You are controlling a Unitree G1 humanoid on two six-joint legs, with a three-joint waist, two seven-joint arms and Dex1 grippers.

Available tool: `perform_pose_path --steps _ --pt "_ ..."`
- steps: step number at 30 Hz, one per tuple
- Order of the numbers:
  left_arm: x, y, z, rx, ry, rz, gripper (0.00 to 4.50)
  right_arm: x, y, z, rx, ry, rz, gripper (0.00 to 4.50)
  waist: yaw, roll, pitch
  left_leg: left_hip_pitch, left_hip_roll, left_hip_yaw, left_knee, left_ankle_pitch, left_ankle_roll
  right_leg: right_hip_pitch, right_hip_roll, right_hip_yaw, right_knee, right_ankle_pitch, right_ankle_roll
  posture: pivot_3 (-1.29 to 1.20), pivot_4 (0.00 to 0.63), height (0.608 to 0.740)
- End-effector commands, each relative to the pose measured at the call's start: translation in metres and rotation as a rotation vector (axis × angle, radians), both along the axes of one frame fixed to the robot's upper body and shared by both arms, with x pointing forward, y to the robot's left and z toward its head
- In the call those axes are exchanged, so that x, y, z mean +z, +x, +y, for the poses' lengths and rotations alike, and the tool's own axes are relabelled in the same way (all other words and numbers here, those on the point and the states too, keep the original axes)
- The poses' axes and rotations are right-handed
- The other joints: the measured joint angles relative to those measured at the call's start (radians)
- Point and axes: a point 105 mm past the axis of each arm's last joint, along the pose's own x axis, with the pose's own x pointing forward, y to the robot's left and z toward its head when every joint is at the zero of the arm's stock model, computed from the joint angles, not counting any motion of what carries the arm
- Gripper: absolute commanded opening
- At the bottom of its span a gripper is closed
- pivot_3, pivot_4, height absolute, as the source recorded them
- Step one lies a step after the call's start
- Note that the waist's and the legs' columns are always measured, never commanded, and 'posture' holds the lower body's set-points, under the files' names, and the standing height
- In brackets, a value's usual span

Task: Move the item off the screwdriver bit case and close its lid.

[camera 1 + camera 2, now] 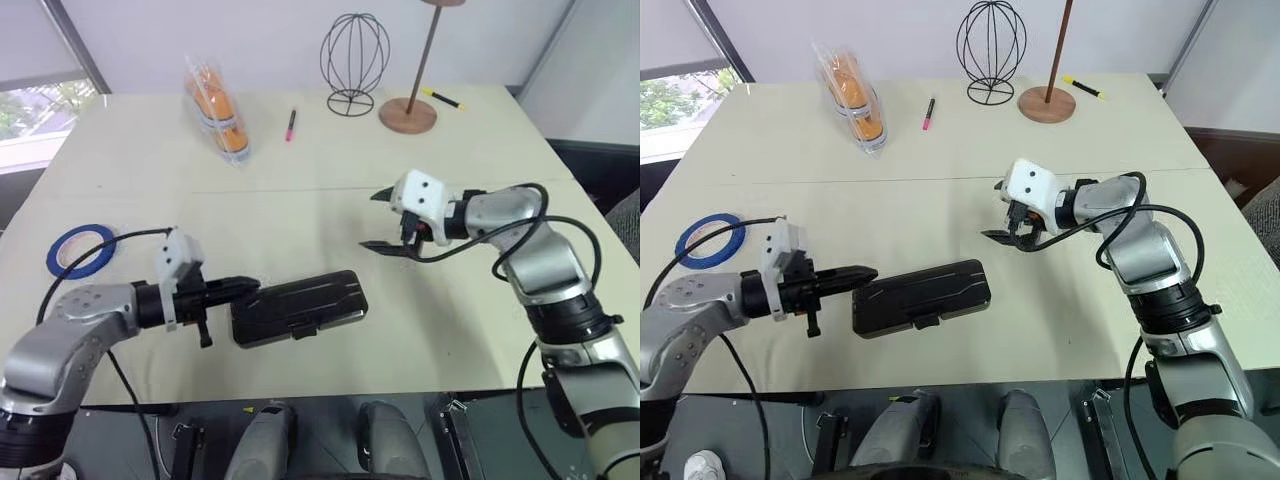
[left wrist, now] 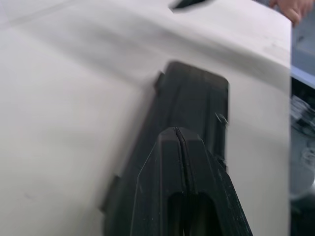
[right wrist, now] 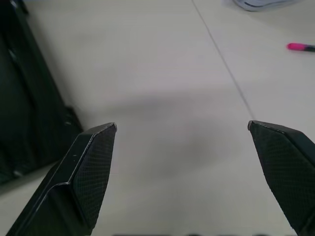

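A: Left claw (image 1: 243, 287) state?
B: Fingers pressed together, tips at the left end of the screwdriver bit case (image 1: 298, 307). The lid (image 1: 925, 288) lies flat and shut.
A: Right claw (image 1: 383, 221)?
B: Fingers spread, nothing between them; it hovers over bare tabletop (image 1: 300, 170), beyond the case's right end.
A: The tape?
B: Blue tape roll (image 1: 80, 250) lies flat near the left edge, well apart from the case.

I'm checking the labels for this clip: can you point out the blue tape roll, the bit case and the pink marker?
blue tape roll (image 1: 80, 250), left eye view, on its ring.
bit case (image 1: 298, 307), left eye view, middle of the closed lid.
pink marker (image 1: 291, 124), left eye view, mid-barrel.
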Motion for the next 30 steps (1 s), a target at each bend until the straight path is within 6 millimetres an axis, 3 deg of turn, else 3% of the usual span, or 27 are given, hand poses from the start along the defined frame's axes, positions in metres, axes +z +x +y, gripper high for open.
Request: perform_pose_path --steps 1,7,12,16,20,30 --pt "0.007 0.013 -0.002 0.006 -0.002 -0.033 0.00 0.018 -0.019 0.016 0.056 0.138 0.065 3.14 0.000 0.000 0.000 0.000 0.000 0.000 0.000 0.000 0.000 0.000 0.000 0.000 0.000 0.000 0.000 0.00 0.150 0.740" --pt "0.018 0.034 -0.004 -0.054 0.043 -0.057 0.00 0.015 -0.048 0.040 0.124 0.236 0.307 0.07 -0.001 0.000 0.000 0.000 0.000 0.000 0.000 0.000 0.000 0.000 0.000 0.000 0.000 0.000 0.000 0.00 0.150 0.740" --pt "0.028 0.057 -0.009 -0.099 0.077 -0.085 0.00 0.017 -0.077 0.063 0.168 0.285 0.558 0.07 -0.002 0.000 0.000 -0.001 0.000 -0.001 0.000 0.000 0.000 -0.001 0.001 -0.001 0.000 0.000 0.000 0.00 0.150 0.740" --pt "0.027 0.071 -0.019 -0.167 0.131 -0.094 0.00 0.003 -0.098 0.073 0.184 0.257 0.752 0.07 0.001 0.000 0.000 -0.001 0.000 -0.001 0.000 0.000 0.000 -0.001 0.001 -0.001 0.000 0.000 0.000 0.00 0.150 0.740" --pt "0.018 0.085 -0.027 -0.216 0.173 -0.075 0.00 -0.010 -0.102 0.079 0.188 0.291 0.892 0.07 -0.001 0.000 0.000 -0.002 -0.001 0.000 0.001 0.000 0.001 -0.001 0.000 -0.001 0.000 0.000 0.000 0.00 0.150 0.740" --pt "0.001 0.093 -0.045 -0.321 0.222 -0.052 0.00 -0.065 -0.094 0.092 -0.076 0.329 1.151 0.07 -0.007 -0.001 0.000 -0.003 -0.001 0.000 0.001 0.000 0.001 -0.003 0.000 -0.001 0.002 0.000 0.000 0.00 0.150 0.740"
